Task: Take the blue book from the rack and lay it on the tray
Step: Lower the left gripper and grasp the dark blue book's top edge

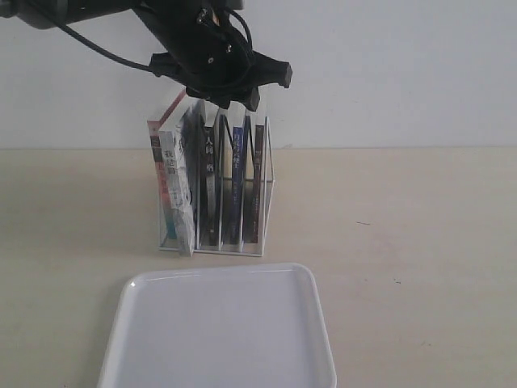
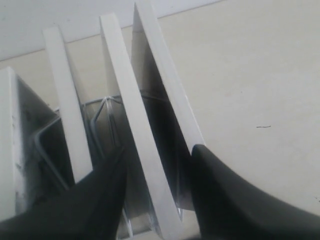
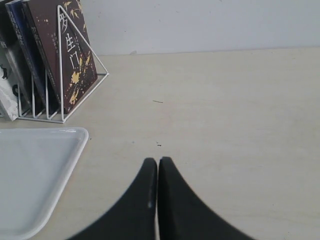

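The left pincer (image 1: 224, 99) hangs wide open over the rack (image 1: 216, 242) near the tabletop's far edge, where the blue book (image 1: 237, 174) stands in a slot. Grasping is in hand, I think; next it must pinch only that book, then lift straight up toward the tray (image 1: 161, 339).

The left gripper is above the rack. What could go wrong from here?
1. The open left gripper seems to straddle two books' top edges, so closing may pinch a neighbour along with the blue book.
2. The rack is thin wire; a tight book lifted out could drag or tip it, and the leaning pink-and-teal book might fall.
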